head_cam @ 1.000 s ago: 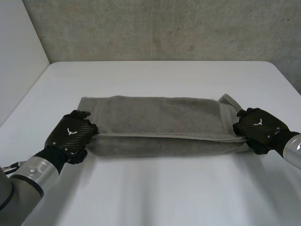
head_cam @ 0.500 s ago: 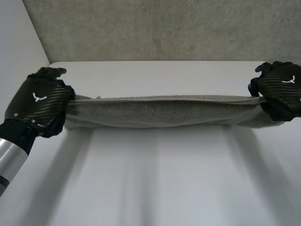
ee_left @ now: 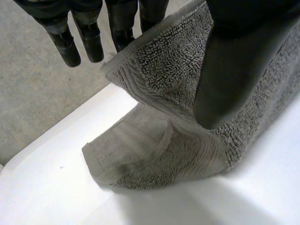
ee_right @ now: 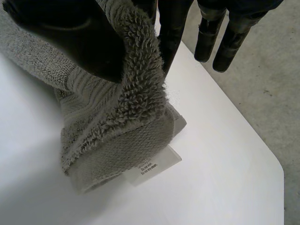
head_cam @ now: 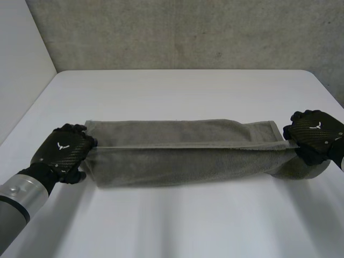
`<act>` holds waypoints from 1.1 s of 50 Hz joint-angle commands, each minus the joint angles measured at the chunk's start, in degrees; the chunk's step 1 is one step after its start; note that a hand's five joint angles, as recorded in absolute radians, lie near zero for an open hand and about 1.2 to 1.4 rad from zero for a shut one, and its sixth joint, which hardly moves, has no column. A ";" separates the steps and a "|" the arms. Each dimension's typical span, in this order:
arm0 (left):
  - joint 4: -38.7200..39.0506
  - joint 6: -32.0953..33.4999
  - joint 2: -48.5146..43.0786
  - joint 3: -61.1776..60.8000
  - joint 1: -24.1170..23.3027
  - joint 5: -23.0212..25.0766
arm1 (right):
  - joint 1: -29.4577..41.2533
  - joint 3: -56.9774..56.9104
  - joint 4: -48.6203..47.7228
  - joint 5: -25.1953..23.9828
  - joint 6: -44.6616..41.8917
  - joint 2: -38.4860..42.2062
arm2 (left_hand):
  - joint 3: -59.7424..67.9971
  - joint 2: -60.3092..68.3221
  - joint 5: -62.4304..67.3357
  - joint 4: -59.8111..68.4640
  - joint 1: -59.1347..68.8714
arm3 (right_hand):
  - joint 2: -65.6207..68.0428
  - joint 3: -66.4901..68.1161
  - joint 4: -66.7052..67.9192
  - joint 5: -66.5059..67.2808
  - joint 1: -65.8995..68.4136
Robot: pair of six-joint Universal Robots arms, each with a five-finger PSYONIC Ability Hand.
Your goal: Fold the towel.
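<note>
Black left hand point(head_cam: 60, 152) pinches the left end of the grey towel point(head_cam: 183, 156) between thumb and fingers; the right hand point(head_cam: 314, 134) pinches the right end. The towel stretches between them, doubled lengthwise, its lower fold apparently on the white table point(head_cam: 183, 220).

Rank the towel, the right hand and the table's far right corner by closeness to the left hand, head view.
1. The towel, its end pinched in the left hand.
2. The right hand, at the towel's other end.
3. The table's far right corner, farther back.
</note>
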 commanded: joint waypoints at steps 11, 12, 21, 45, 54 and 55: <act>-0.16 10.92 -2.68 -1.63 0.80 0.01 | -0.18 1.60 -1.27 -0.28 -0.35 1.53 | -2.98 -1.46 0.77 -3.36 0.26 | 3.66 -2.50 -4.37 2.25 3.89; -0.16 11.01 -2.42 -1.80 1.23 0.09 | -0.18 1.87 -1.27 -0.28 -0.35 1.53 | -2.98 4.21 6.43 -3.36 5.92 | 3.66 -2.50 -4.37 2.25 3.89; -0.34 10.83 0.30 -1.80 3.87 4.66 | 0.17 1.96 -1.01 -0.45 0.18 0.12 | -2.98 33.85 36.07 -3.36 35.56 | 3.66 -2.50 -4.37 2.25 3.89; -3.86 -3.85 20.89 0.39 14.07 12.31 | -1.49 -2.26 8.22 -8.45 7.12 -9.81 | -2.98 33.85 36.07 -3.36 35.56 | 3.66 -2.50 -4.37 2.25 3.89; -3.86 -0.59 5.67 4.35 12.49 12.31 | -1.06 -7.18 8.83 -6.78 1.41 1.62 | -2.98 33.85 36.07 -3.36 35.56 | 3.66 -2.50 -4.37 2.25 3.89; -3.94 0.80 2.36 5.57 11.88 12.31 | -0.97 -9.10 9.27 -6.08 0.37 4.40 | -2.98 33.85 36.07 -3.36 35.56 | 3.66 -2.50 -4.37 2.25 3.89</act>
